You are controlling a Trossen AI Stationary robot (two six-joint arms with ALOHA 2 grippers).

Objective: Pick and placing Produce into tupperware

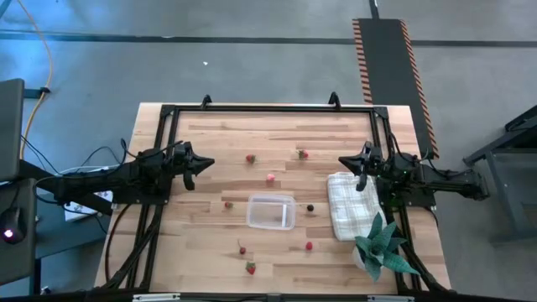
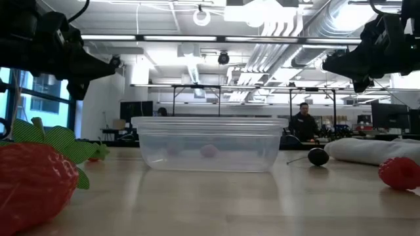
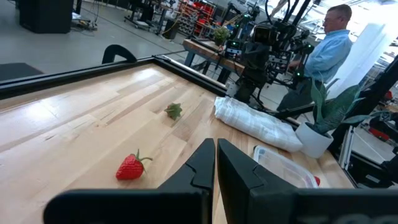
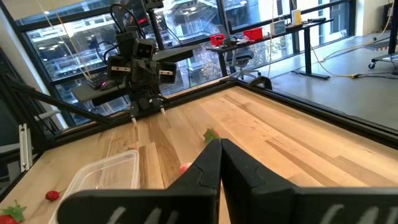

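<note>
The clear tupperware [image 1: 271, 211] stands near the table's middle; it also shows in the low view [image 2: 209, 144], with nothing inside that I can make out. Small red strawberries lie scattered around it: two at the far side [image 1: 250, 158] [image 1: 303, 153], a pinkish one [image 1: 270, 178], one to its left [image 1: 227, 205], several near the front [image 1: 250, 268]. A dark berry [image 1: 310, 208] lies right of the tupperware. My left gripper [image 1: 210, 163] is shut and empty above the table's left part. My right gripper [image 1: 342, 161] is shut and empty above the right part.
A white checked folded cloth [image 1: 351, 204] lies at the right, a green spiky plant [image 1: 379, 245] in a white pot at the front right. A black frame runs along the table's edges. A person [image 3: 328, 46] stands beyond the table.
</note>
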